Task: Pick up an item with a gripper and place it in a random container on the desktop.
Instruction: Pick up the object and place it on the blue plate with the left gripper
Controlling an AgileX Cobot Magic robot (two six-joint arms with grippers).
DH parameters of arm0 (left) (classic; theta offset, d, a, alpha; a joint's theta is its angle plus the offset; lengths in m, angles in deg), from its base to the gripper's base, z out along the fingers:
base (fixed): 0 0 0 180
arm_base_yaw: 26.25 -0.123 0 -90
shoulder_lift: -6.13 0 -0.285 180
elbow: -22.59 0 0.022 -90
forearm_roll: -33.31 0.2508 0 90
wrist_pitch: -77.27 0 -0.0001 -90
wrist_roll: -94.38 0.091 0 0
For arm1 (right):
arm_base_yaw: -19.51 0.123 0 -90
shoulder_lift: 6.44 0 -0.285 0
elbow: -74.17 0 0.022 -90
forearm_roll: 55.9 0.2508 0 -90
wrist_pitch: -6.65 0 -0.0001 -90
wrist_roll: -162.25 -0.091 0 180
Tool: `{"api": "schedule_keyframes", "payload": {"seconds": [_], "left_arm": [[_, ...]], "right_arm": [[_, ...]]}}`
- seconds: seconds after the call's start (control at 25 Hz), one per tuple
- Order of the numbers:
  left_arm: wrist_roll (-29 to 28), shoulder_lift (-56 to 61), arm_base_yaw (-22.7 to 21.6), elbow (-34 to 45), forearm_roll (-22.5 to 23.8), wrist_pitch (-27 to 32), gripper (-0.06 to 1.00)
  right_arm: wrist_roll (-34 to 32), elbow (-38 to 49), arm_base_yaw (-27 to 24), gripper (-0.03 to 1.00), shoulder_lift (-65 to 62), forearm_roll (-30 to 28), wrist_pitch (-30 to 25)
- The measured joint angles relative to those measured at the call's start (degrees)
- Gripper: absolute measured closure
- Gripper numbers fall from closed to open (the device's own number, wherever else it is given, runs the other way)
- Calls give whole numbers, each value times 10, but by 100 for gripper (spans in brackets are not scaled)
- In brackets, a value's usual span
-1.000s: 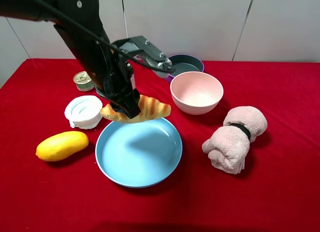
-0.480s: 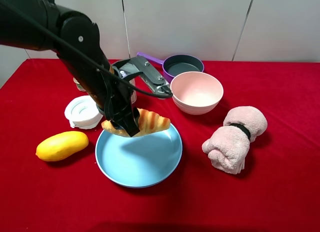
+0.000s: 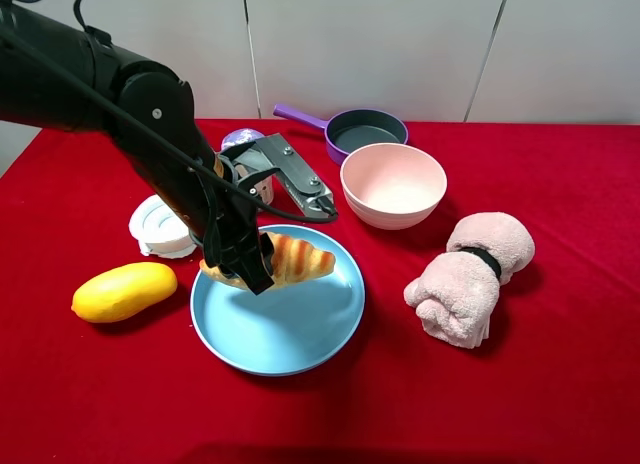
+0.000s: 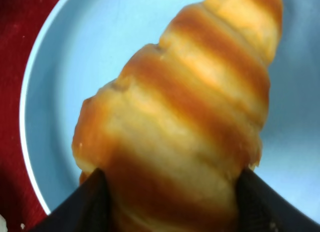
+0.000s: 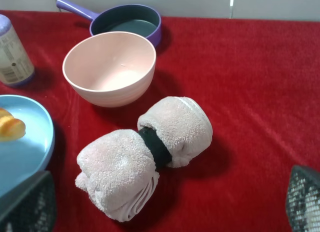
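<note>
My left gripper (image 3: 252, 266) is shut on the golden-brown striped croissant (image 3: 295, 260) and holds it low over the back left part of the light-blue plate (image 3: 300, 324). I cannot tell whether the croissant touches the plate. In the left wrist view the croissant (image 4: 190, 117) fills the frame between the two dark fingers (image 4: 87, 204), with the plate (image 4: 95, 47) right beneath. My right gripper (image 5: 165, 207) is open and empty, its fingertips (image 5: 25, 202) at the frame's corners, above the red cloth near the rolled towel. It is out of the exterior view.
A yellow mango (image 3: 123, 290) and a white round lid-like dish (image 3: 160, 224) lie left of the plate. A pink bowl (image 3: 393, 184) and a purple saucepan (image 3: 368, 130) stand behind it. A rolled beige towel (image 3: 470, 276) lies to the right. A small bottle (image 5: 12, 52) stands behind the arm.
My left gripper has come down and forward with the croissant, from above the plate's back rim to low over the plate. Nothing else has moved.
</note>
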Motion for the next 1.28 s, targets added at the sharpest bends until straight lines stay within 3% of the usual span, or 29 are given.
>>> {"api": "schedule_keyframes", "payload": {"seconds": [1.28], "left_arm": [[-2, -54, 11, 2, -1, -14, 44]], "right_arm": [[-1, 0, 0, 28, 0, 0, 0]]}}
